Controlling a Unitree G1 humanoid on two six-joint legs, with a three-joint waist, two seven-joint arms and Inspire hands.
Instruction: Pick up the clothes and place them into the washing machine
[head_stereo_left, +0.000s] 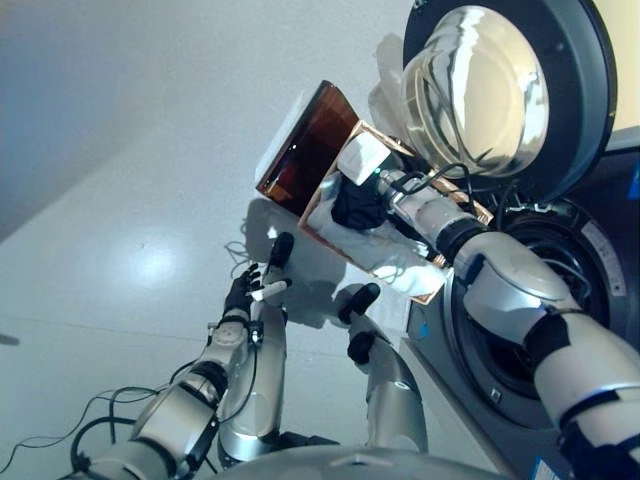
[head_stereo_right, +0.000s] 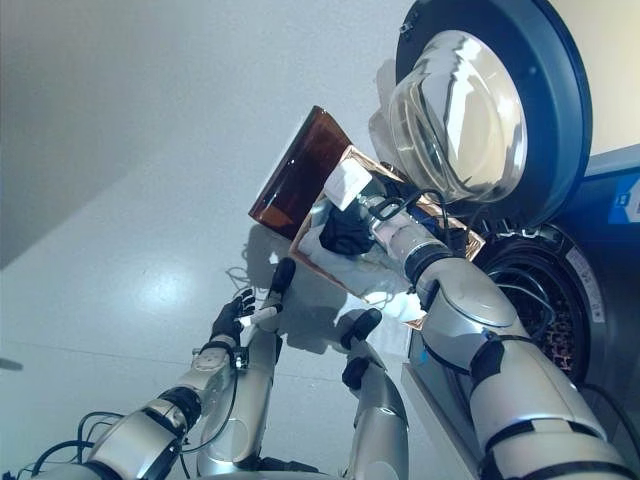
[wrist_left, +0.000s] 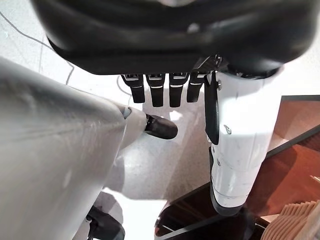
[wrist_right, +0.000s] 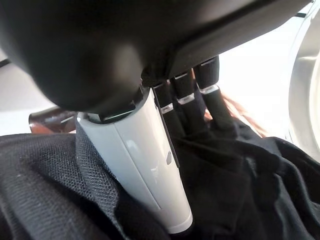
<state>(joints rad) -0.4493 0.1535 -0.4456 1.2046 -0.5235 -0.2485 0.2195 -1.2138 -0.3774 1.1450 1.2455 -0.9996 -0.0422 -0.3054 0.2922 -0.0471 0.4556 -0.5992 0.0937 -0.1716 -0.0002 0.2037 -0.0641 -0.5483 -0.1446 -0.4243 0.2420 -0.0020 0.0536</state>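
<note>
The right hand (wrist_right: 190, 115) reaches into the light-brown woven basket (head_stereo_left: 310, 140) at upper centre of the head views, its fingers and white-covered thumb pressed into the crumpled black knitted garment (wrist_right: 240, 175) lying there; whether they grip it cannot be told. The washing machine's round glass door (head_stereo_left: 480, 90) stands open at upper right. The left hand (head_stereo_left: 245, 292) hangs relaxed over the grey floor (head_stereo_left: 120, 200), lower centre-left.

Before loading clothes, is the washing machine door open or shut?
Open: the washing machine door is swung wide, its glass bowl facing out and the drum opening uncovered.
</note>
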